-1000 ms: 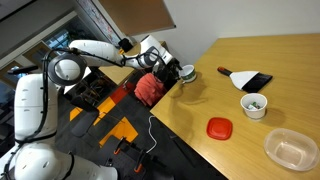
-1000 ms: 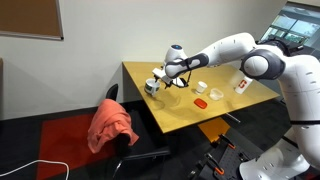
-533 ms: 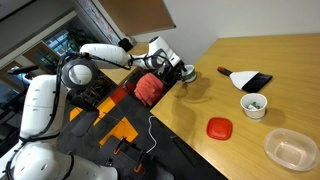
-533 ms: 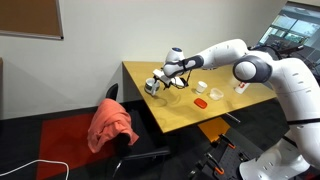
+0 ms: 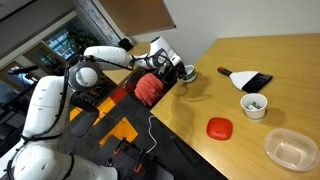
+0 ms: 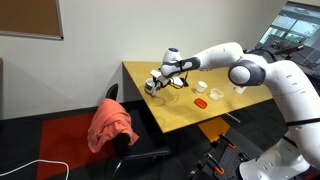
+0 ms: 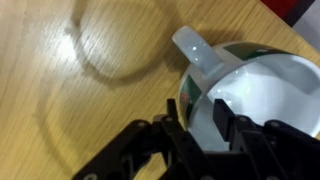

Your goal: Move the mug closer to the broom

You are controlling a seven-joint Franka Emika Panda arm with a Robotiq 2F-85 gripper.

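Closest, from the wrist: end effector (image 7: 198,128) entering from 6 o'clock, dark fingers (image 7: 170,135) still closing on the wall of the mug (image 7: 262,95), apparently one finger outside and one inside facing the white lining. White handle (image 7: 195,52) jutting toward 11 o'clock. Pale wooden desk (image 7: 80,110) beneath, marked with faint curved shadows. Mug still resting on the wood.

Wider, in an exterior view: end effector (image 5: 178,72) and mug (image 5: 186,73) together by the desk (image 5: 250,150) edge, with a red cloth (image 5: 150,88) hanging just beside them at 8 o'clock. Well apart from the mug at 3 o'clock, the broom (image 5: 247,79), lying flat: dark reddish handle, white neck, black bristles. At 4 o'clock, a taller white cup (image 5: 254,104) with speckled contents, near the broom. At 5 o'clock, a red square lid (image 5: 220,128). Farthest, also toward 4 o'clock, a clear pinkish bowl (image 5: 291,148).

Step in hand, as judged: grasp under way, carry toward the broom not yet done. Next move likely calling for the grip to finish closing, a small lift, level travel toward 3 o'clock over bare wood, then a gentle set-down just beside the broom, clear of the bristles and the taller cup. Firm grip needed, since a pinch on one thin wall could let the mug tilt.
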